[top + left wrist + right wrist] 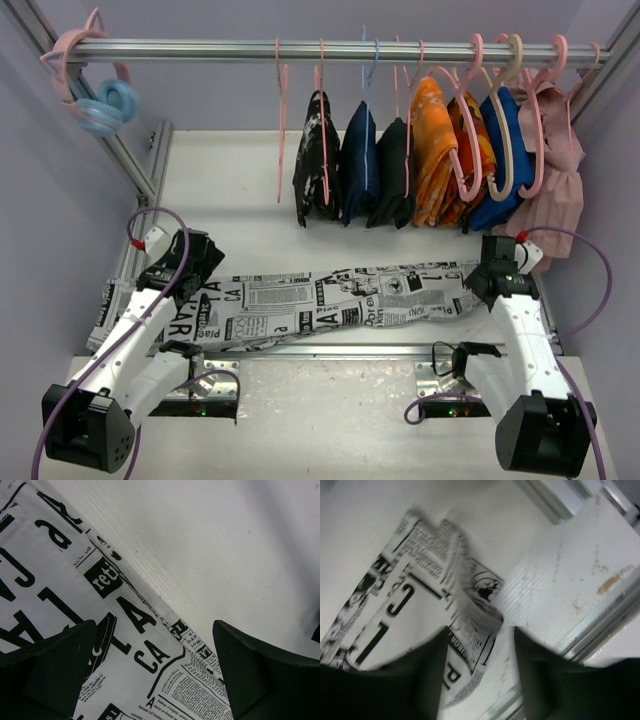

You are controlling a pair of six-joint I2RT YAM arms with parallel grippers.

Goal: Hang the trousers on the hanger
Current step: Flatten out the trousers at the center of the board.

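Left jaws wide open over trousers; right jaws parted, cloth loose. Risk: single-layer pinch, trousers bunching short of hanger.

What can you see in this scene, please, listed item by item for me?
trousers: one, white with black newsprint, stretched across the table
hanger: one, pale pink, empty, on the rail
hung garments: about seven, black, navy, orange, blue, pink, right of hanger
looped items: few, pink and pale blue, rail's left end
left gripper: one, black, open over trousers' left end
right gripper: one, black, open at trousers' right end
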